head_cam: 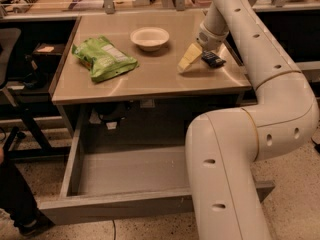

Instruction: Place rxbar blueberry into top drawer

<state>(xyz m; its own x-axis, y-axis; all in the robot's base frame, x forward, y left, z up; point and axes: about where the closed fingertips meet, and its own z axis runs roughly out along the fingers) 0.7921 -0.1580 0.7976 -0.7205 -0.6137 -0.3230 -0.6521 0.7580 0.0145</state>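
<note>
The rxbar blueberry (pixel 213 59), a small dark navy bar, lies flat on the table's right side near the edge. My gripper (pixel 199 59) hangs from the white arm (pixel 235 29) and is down at the table surface just left of the bar, touching or nearly touching it. The top drawer (pixel 115 207) is pulled fully open below the table, and its grey inside holds nothing.
A crinkled green chip bag (pixel 104 58) lies on the table's left part. A white bowl (pixel 149 37) stands at the middle back. The arm's large lower links (pixel 225 174) cover the drawer's right end. A chair and a person's foot are at the far left.
</note>
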